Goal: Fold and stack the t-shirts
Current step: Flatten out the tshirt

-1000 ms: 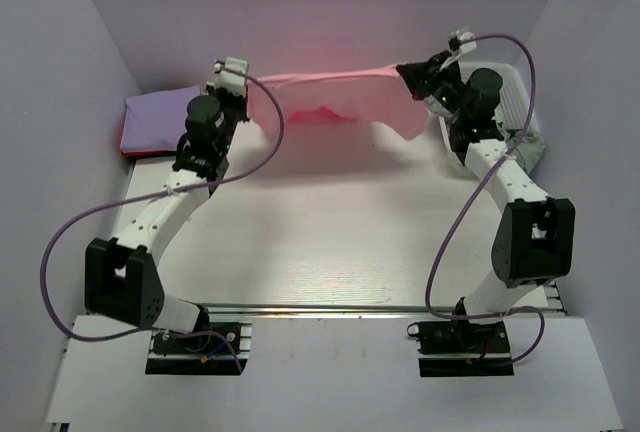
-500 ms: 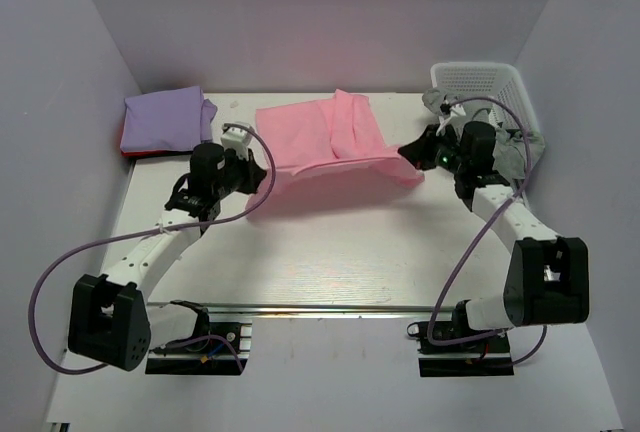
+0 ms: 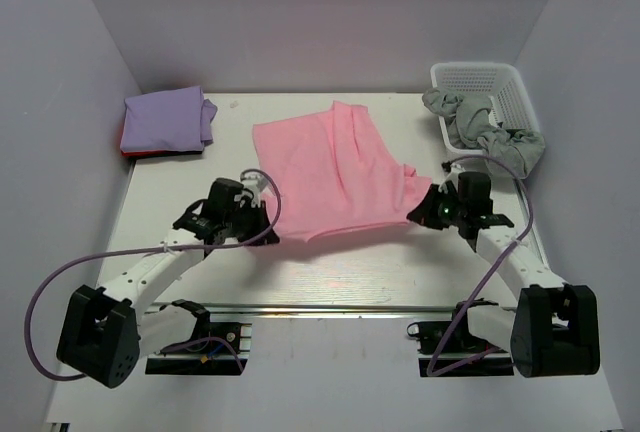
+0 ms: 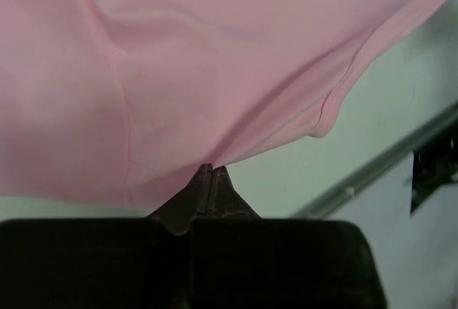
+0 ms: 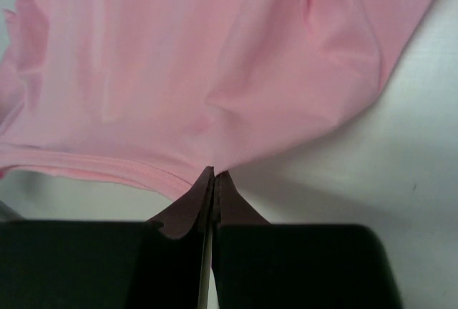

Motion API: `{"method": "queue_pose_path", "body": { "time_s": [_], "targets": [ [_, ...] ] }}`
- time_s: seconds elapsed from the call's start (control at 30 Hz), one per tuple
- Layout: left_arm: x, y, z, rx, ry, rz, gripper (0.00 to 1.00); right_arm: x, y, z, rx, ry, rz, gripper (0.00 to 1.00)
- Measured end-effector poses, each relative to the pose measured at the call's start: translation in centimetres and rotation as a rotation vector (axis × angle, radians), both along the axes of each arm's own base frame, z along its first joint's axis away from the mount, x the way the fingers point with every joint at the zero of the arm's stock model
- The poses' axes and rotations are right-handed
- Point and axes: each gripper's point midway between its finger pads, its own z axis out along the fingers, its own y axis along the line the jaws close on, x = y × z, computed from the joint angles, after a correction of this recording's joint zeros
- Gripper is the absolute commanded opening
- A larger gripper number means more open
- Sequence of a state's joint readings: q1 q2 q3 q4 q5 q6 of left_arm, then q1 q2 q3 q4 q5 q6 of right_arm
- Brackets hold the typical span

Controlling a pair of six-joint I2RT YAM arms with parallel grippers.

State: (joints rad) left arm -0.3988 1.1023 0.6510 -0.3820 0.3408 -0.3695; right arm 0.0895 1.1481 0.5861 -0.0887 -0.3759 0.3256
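Observation:
The light pink t-shirt (image 3: pixel 335 172) lies spread in the middle of the table, its near edge stretched between both grippers. My left gripper (image 3: pixel 268 224) is shut on the shirt's near left corner; in the left wrist view the cloth (image 4: pixel 179 73) runs into the closed tips (image 4: pixel 212 169). My right gripper (image 3: pixel 420 210) is shut on the near right corner; in the right wrist view the cloth (image 5: pixel 215 59) is pinched at the tips (image 5: pixel 215 173). A folded lavender t-shirt (image 3: pixel 165 120) lies at the far left on top of a red one (image 3: pixel 135 154), of which only an edge shows.
A white basket (image 3: pixel 490 92) stands at the far right with grey cloth (image 3: pixel 490 132) hanging over its rim. White walls close in the table on the left, the back and the right. A metal rail (image 3: pixel 350 306) runs along the near edge.
Both arms have drawn back towards the near edge and come down, pulling the pink shirt from hanging in the air at the back to lying spread on the table.

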Motion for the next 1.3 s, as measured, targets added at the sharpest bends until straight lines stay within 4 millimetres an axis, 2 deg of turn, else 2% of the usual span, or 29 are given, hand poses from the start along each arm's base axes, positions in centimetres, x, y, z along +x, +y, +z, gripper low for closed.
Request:
{"method": "queue_pose_path", "body": {
  "time_s": [0.07, 0.1, 0.13, 0.17, 0.2, 0.23, 0.27, 0.33, 0.37, 0.57, 0.67, 0.8, 0.9, 0.97, 1.0, 1.03, 1.1, 1.17, 1.23, 1.3],
  "targets": [
    [-2.5, -0.2, -2.0, 0.004, 0.114, -0.031, 0.00, -2.2, -0.2, -2.2, -0.001, 0.091, -0.006, 0.11],
    [-3.7, -0.2, -2.8, 0.014, 0.173, -0.044, 0.05, -3.3, -0.2, -3.3, 0.000, 0.142, -0.012, 0.17],
    [-4.7, -0.2, -3.5, 0.027, 0.227, -0.055, 0.18, -4.2, -0.3, -4.2, 0.001, 0.186, -0.017, 0.21],
    [-5.5, -0.1, -4.0, 0.043, 0.268, -0.062, 0.36, -5.2, -0.4, -5.1, -0.002, 0.234, -0.026, 0.51],
    [-6.3, 0.2, -4.4, 0.063, 0.308, -0.067, 0.55, -6.2, -0.6, -5.9, -0.004, 0.284, -0.039, 0.56],
    [-7.0, 0.5, -4.6, 0.083, 0.343, -0.072, 0.99, -6.8, -0.8, -6.5, -0.008, 0.315, -0.048, 0.66],
    [-7.6, 0.7, -4.6, 0.102, 0.367, -0.082, 1.00, -7.4, -1.0, -6.9, -0.013, 0.348, -0.059, 0.83],
    [-8.2, 1.1, -4.1, 0.129, 0.411, -0.082, 1.00, -7.1, -1.0, -6.4, -0.006, 0.345, -0.069, 0.85],
    [-8.2, 1.1, -3.8, 0.136, 0.413, -0.088, 1.00, -6.7, -1.1, -6.1, -0.014, 0.333, -0.072, 0.90],
    [-6.5, 0.2, -1.5, 0.117, 0.337, -0.105, 1.00, -4.2, -2.5, -4.3, -0.086, 0.251, -0.127, 0.90],
    [-4.1, -0.9, 0.0, 0.085, 0.245, -0.101, 1.00, -2.6, -3.2, -3.2, -0.125, 0.203, -0.149, 0.90],
    [1.3, -2.9, 1.8, 0.051, 0.103, -0.077, 1.00, -0.3, -4.3, -3.1, -0.178, 0.179, -0.208, 0.88],
    [6.5, -4.3, 1.6, 0.064, 0.051, -0.035, 1.00, 0.6, -5.0, -4.4, -0.222, 0.224, -0.240, 0.86],
    [10.0, -5.2, 0.6, 0.080, 0.036, -0.007, 1.00, 0.9, -5.7, -5.6, -0.258, 0.263, -0.269, 0.72],
    [11.7, -5.5, -0.3, 0.092, 0.037, 0.007, 1.00, 0.9, -5.9, -6.2, -0.270, 0.284, -0.281, 0.57],
    [13.2, -5.7, -1.2, 0.106, 0.038, 0.020, 1.00, 0.9, -6.1, -6.8, -0.282, 0.302, -0.292, 0.28],
    [15.5, -5.8, -3.4, 0.142, 0.057, 0.046, 1.00, 0.7, -6.4, -7.6, -0.293, 0.333, -0.316, 0.10],
    [16.8, -5.6, -5.5, 0.178, 0.081, 0.069, 1.00, 0.7, -6.6, -7.9, -0.295, 0.343, -0.331, 0.00],
    [17.8, -5.2, -7.0, 0.202, 0.096, 0.090, 1.00, 1.0, -6.8, -7.7, -0.303, 0.332, -0.347, 0.00],
    [18.7, -4.9, -6.4, 0.205, 0.069, 0.111, 1.00, 1.5, -7.2, -7.1, -0.316, 0.309, -0.363, 0.00]
  ]
}}
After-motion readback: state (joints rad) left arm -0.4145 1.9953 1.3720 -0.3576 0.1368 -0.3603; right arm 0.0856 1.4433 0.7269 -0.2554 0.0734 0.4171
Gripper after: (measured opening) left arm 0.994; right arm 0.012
